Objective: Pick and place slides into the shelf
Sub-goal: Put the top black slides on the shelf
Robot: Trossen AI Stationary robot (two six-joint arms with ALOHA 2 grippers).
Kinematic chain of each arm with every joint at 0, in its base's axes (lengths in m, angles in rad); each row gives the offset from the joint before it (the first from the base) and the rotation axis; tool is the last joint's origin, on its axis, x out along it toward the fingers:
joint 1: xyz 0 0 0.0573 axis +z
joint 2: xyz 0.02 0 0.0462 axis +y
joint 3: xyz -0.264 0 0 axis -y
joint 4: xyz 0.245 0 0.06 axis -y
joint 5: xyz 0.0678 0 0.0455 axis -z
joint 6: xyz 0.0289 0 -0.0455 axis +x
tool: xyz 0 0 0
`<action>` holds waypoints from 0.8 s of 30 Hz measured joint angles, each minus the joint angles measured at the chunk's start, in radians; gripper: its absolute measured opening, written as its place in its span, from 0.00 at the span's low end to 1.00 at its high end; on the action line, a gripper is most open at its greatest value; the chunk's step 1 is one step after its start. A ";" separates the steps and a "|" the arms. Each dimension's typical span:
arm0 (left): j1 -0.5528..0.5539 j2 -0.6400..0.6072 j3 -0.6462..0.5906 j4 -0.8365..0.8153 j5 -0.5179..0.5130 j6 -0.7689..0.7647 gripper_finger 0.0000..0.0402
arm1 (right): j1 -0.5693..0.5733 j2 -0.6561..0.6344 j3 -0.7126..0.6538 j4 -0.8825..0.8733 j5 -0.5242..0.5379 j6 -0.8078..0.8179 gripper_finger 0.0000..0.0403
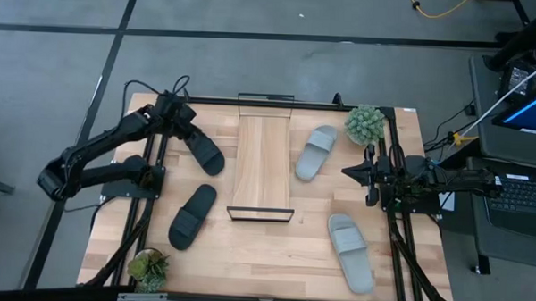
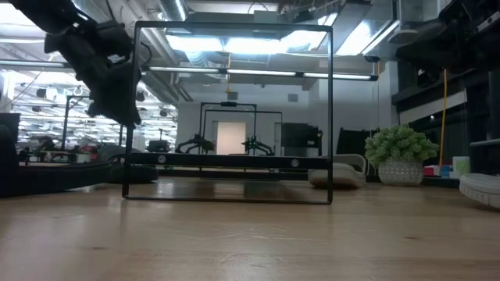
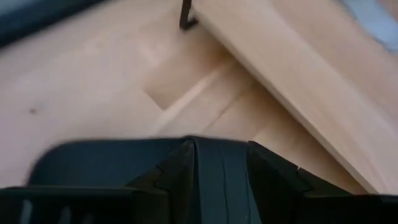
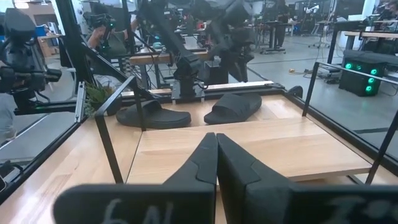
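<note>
The counter point(image 1: 265, 249) is pale planked wood, smooth and matt. The shelf point(image 1: 262, 159) is the same light wood with thin black metal wire ends. The slides point(image 1: 192, 216) look matt and rubbery.

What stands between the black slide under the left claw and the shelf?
Nothing visible. The left claw is above a black slide just beside the shelf, with only bare tabletop between them, and the board itself carries nothing. The shelf's wire frame sits at the ends, not along the near side.
</note>
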 joint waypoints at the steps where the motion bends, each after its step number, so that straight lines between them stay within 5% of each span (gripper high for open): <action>1: -0.005 0.017 0.000 0.001 0.000 -0.015 0.34 | 0.000 0.000 0.000 -0.001 0.000 0.000 0.02; 24: -0.031 0.227 0.000 -0.041 0.016 -0.133 0.34 | 0.000 0.000 0.000 -0.039 0.001 0.000 0.02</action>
